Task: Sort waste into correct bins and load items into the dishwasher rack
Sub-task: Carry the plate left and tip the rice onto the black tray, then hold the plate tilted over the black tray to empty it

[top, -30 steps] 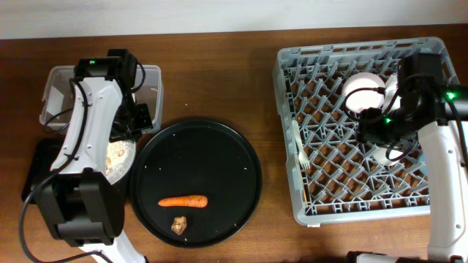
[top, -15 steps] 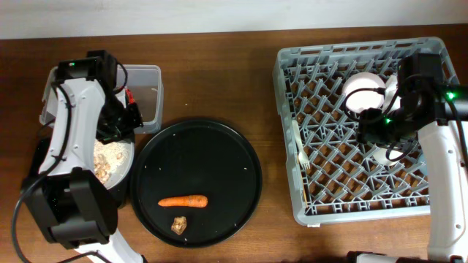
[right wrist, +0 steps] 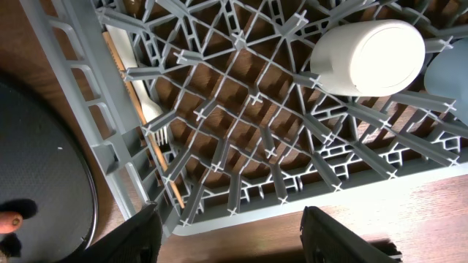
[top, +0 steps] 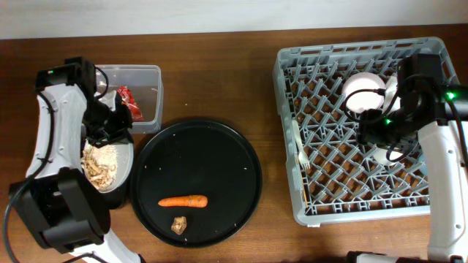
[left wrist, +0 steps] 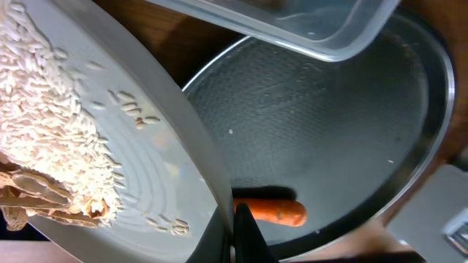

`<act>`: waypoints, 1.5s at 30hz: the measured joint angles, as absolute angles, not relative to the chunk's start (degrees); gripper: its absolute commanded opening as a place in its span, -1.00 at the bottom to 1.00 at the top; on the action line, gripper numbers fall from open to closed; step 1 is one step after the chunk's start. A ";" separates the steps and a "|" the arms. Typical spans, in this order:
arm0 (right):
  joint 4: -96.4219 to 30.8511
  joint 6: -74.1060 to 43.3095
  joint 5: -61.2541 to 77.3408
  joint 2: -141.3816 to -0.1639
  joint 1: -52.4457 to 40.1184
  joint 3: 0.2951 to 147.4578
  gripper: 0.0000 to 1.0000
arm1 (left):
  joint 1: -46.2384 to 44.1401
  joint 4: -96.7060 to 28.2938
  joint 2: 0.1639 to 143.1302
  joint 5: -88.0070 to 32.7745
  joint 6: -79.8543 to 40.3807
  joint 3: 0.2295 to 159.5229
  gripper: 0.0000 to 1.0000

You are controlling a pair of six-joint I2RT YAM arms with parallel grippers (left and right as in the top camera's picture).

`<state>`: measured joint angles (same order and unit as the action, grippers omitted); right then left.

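Observation:
My left gripper (top: 115,135) is shut on the rim of the white plate (top: 110,164), which carries pale peanut-like scraps and crumbs. In the left wrist view the fingers (left wrist: 238,237) pinch the plate's (left wrist: 110,146) edge. The red wrapper (top: 126,102) lies in the clear tub (top: 146,73). The carrot (top: 183,201) and the brown chunk (top: 178,224) lie on the round black tray (top: 219,161). My right gripper (right wrist: 241,241) is open and empty above the grey rack (top: 292,197). The rack holds a white bowl (top: 363,93), white cup (right wrist: 365,55), light-blue cup (right wrist: 450,69), fork (right wrist: 139,95) and chopstick (right wrist: 164,172).
The flat black tray is mostly hidden under my left arm. The clear tub (left wrist: 314,29) sits right behind the plate and the round tray (left wrist: 329,124). Bare wooden table lies between the round tray and the rack (right wrist: 241,109).
My left arm has tilted, its gripper turning almost in place, still holding the plate, uncovering the red wrapper in the tub. The right arm has not moved.

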<state>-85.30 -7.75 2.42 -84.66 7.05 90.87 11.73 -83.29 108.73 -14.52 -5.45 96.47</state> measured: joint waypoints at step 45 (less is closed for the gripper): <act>-85.32 -7.73 1.52 -84.66 7.05 90.87 0.29 | 32.73 -95.26 108.51 -47.37 20.03 96.40 -1.00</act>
